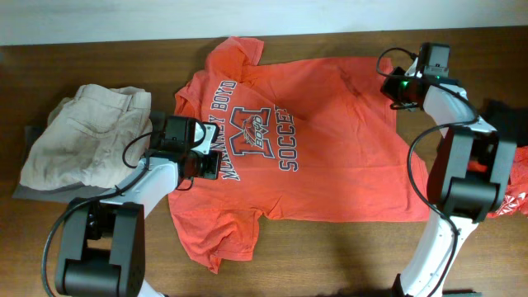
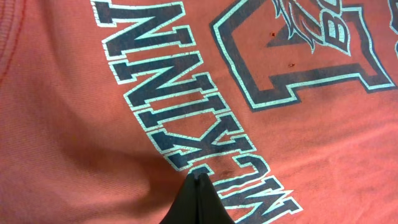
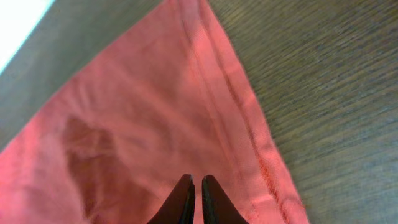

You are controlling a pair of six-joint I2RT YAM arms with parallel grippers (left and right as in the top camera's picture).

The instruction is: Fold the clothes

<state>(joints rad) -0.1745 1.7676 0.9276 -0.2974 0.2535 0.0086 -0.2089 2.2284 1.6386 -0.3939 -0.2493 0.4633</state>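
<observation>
T-shirt (image 1: 330,140) spread flat at the centre of the table (image 1: 330,256); trousers (image 1: 91,136) to its left; another garment (image 1: 510,198) at the right edge.

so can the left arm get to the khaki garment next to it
Probably yes. The khaki garment lies on the left arm's own side, close beside its wrist, and nothing stands between them. Its fingers are shut over the orange T-shirt, so they would need to open first.
</observation>
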